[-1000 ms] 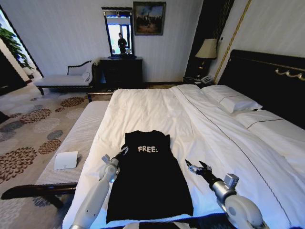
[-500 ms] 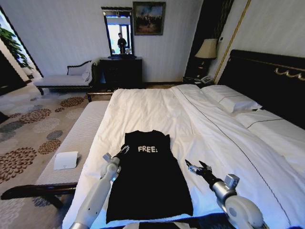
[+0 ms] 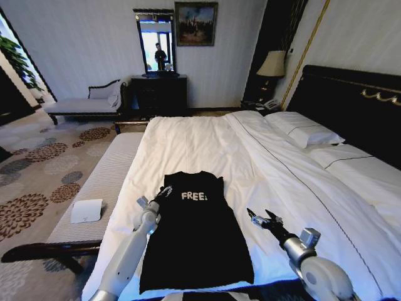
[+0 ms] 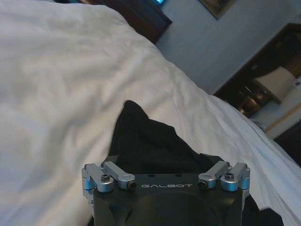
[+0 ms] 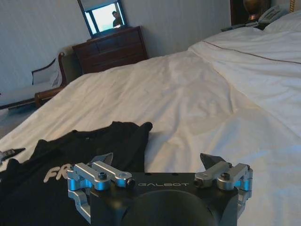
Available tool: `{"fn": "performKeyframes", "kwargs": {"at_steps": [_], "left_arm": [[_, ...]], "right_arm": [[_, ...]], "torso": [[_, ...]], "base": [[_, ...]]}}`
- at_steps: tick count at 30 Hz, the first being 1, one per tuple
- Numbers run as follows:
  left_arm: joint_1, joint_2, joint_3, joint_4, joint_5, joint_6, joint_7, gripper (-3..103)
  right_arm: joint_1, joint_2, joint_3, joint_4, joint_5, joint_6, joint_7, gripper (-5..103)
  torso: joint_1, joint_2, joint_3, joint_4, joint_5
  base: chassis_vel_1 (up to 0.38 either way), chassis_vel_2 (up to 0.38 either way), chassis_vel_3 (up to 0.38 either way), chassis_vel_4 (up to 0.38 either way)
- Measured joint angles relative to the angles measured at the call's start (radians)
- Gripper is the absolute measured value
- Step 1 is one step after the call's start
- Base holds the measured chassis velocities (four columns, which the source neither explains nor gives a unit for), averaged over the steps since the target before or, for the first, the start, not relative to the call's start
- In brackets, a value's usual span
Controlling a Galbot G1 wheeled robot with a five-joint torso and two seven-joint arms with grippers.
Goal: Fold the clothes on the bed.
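The clothes, a black T-shirt [image 3: 197, 232] with white "FREE!" lettering, lie flat on the bed [image 3: 207, 141] near its foot. My left gripper [image 3: 164, 191] is open at the shirt's left shoulder edge, low over the fabric. In the left wrist view a pointed corner of the shirt [image 4: 141, 139] lies just ahead on the white sheet. My right gripper [image 3: 263, 219] is open over the bare sheet, a little to the right of the shirt's right edge. The right wrist view shows its fingers [image 5: 157, 160] spread wide, with the shirt [image 5: 89, 150] off to one side.
A grey bench [image 3: 103, 179] with a white card [image 3: 86, 210] runs along the bed's left side. Pillows [image 3: 307, 133] and the dark headboard [image 3: 351, 103] are on the right. A dark dresser [image 3: 160, 94] and chaise [image 3: 84, 103] stand by the far wall.
My left gripper has moved forward along the shirt's left edge toward the shoulder. My right gripper has shifted slightly to the right. The shirt has not moved.
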Motion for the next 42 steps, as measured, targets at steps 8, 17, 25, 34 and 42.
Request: {"fn": "performKeyframes", "kwargs": {"at_steps": [8,17,25,34,42], "left_arm": [[-0.001,-0.026,0.044,-0.01,0.058,0.011,0.008,92],[-0.01,-0.01,0.113,-0.004,0.115,0.019,0.012,92],[0.074,0.079,0.175,-0.069,0.159,0.025,0.026,93],[0.122,0.142,0.178,-0.156,0.139,0.025,0.025,92],[0.137,0.158,0.123,-0.258,0.063,0.03,-0.019,92]], "right_arm": [[-0.005,0.001,0.018,0.007,0.011,0.001,0.0,100],[-0.005,0.01,0.031,0.006,0.023,0.008,-0.002,100],[0.01,0.017,0.02,-0.003,0.025,0.012,-0.004,100],[0.024,0.03,0.004,-0.011,0.022,0.012,-0.003,100],[0.041,0.041,-0.005,-0.024,0.021,0.012,-0.003,100]], "torso": [[0.0,0.0,0.0,0.0,0.0],[0.0,0.0,0.0,-0.0002,0.0],[0.0,0.0,0.0,0.0002,-0.0001],[0.0,0.0,0.0,0.0,-0.0003],[0.0,0.0,0.0,0.0,-0.0002]], "base": [[0.0,0.0,0.0,0.0],[0.0,0.0,0.0,0.0],[0.0,0.0,0.0,0.0],[0.0,0.0,0.0,0.0],[0.0,0.0,0.0,0.0]]}}
